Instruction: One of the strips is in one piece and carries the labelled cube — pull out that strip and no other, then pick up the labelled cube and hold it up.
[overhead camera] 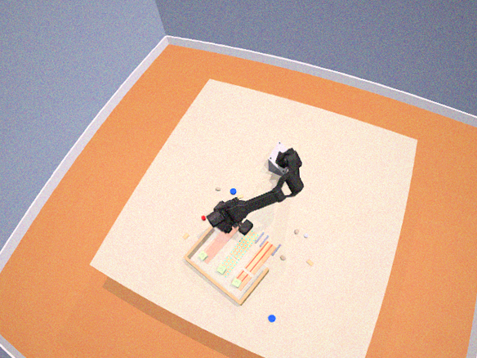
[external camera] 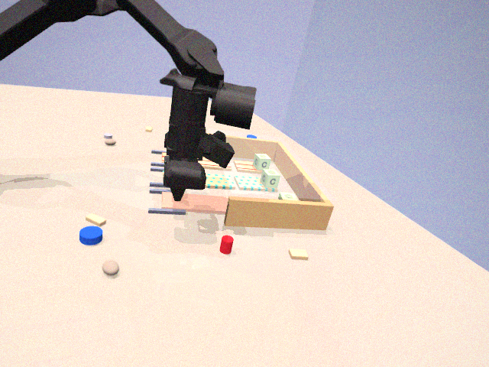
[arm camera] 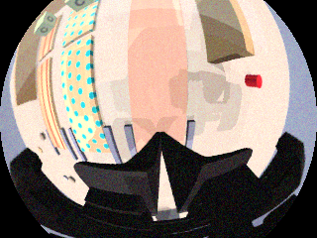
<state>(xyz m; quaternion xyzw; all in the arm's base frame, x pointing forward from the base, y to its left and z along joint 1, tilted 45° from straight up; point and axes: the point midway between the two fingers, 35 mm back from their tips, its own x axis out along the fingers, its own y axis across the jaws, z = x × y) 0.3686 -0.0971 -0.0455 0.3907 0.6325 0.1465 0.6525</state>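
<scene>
A cream tabletop is set within an orange floor border and blue-grey walls. On it lies a shallow wooden tray, open on the side facing the arm, with three strips laid side by side and one labelled cube at the far end of each.

The pink strip appears unbroken along its length in the wrist view, whereas the dotted strip and the striped strip each show a gap partway along. The pink strip is therefore judged to be the one to pull. Its cube sits at the far end, near the tray's back wall.

The pincer is clenched with nothing between its fingers, and its tip is placed on or just above the near end of the pink strip, beside the dark bar at that end; contact cannot be confirmed.

For the pull, downward pressure should be kept steady and the drag made straight along the strip's axis, away from the tray. Sideways drift should be avoided, since the dotted strip lies just beside it. The motion should be slow, so that the cube is carried along and not toppled.
</scene>
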